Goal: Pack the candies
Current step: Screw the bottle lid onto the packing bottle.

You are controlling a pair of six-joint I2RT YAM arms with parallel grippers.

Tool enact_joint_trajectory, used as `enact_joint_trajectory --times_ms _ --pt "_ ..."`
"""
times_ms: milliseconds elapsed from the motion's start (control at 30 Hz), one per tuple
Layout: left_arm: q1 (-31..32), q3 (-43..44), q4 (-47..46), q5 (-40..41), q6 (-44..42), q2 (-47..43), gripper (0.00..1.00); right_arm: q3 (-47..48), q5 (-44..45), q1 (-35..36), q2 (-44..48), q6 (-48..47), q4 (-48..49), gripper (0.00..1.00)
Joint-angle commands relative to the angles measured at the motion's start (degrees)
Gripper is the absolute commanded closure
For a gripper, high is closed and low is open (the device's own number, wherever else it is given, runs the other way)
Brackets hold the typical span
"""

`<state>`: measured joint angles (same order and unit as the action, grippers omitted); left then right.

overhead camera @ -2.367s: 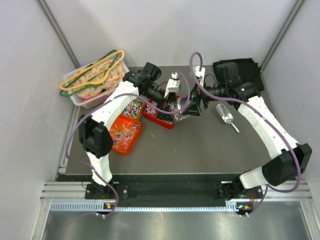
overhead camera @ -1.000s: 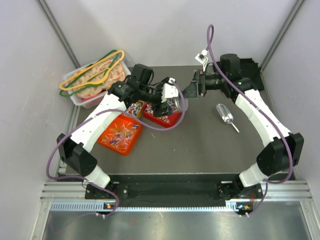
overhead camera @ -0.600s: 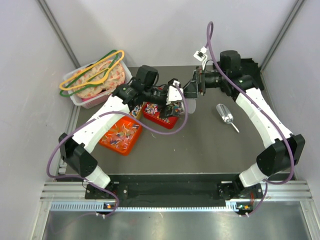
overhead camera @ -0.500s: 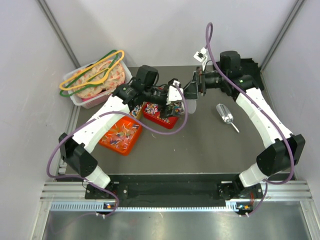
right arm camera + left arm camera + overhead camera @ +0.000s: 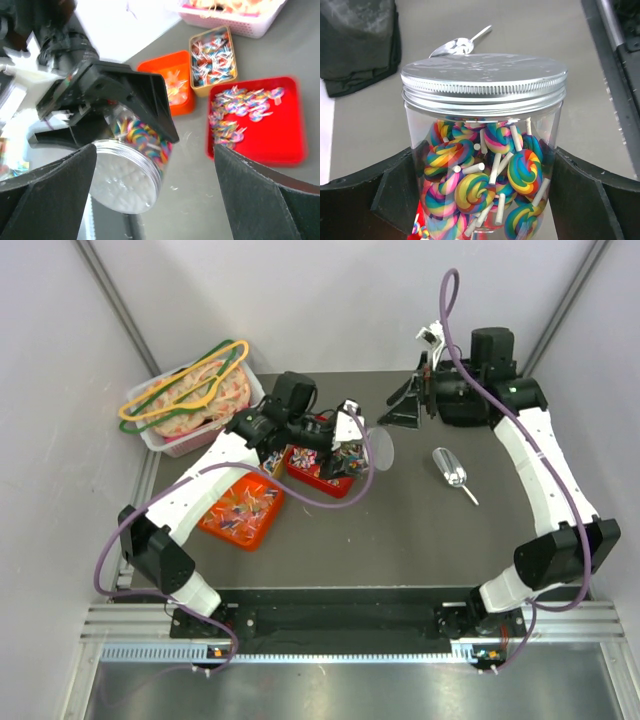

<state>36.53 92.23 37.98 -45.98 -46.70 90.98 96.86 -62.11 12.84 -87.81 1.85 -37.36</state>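
Left end effector (image 5: 485,200) grips one jar (image 5: 485,125) near three trays (image 5: 282,142).

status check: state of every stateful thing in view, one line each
jar, lid on, packed with lollipops
left gripper, shut on jar
right gripper, open, empty, apart from jar
scoop, lying on table, not held
red tray, lollipops over part of its floor
tan box, full of candies
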Motion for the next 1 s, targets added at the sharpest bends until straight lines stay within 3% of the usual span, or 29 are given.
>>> enact_joint_trajectory --times_ms 0,133,333,633,967 --pt "-0.8 1.3 -2.0 -6.2 3.5 -0.8 0.68 5.4 1.8 0.1 2.9 -27.8 -14.3 0.01" --pt "-1.6 5.7 3.9 -11.5 3.7 1.2 0.68 1.1 7.3 0.2 9.0 -42.7 -19.6 0.01" --pt "-2.4 8.9 5.6 -17.1 7.3 4.1 0.68 -1.2 6.0 1.9 11.7 -51.7 -26.8 0.01" --pt "-2.4 12.3 9.7 -22.3 8.3 7.2 0.69 1.0 14.6 9.5 10.8 -53.7 -28.6 0.01" --pt "-2.4 14.4 13.8 -26.1 7.0 9.3 0.69 3.6 15.9 9.9 9.8 -51.7 -26.2 0.01"
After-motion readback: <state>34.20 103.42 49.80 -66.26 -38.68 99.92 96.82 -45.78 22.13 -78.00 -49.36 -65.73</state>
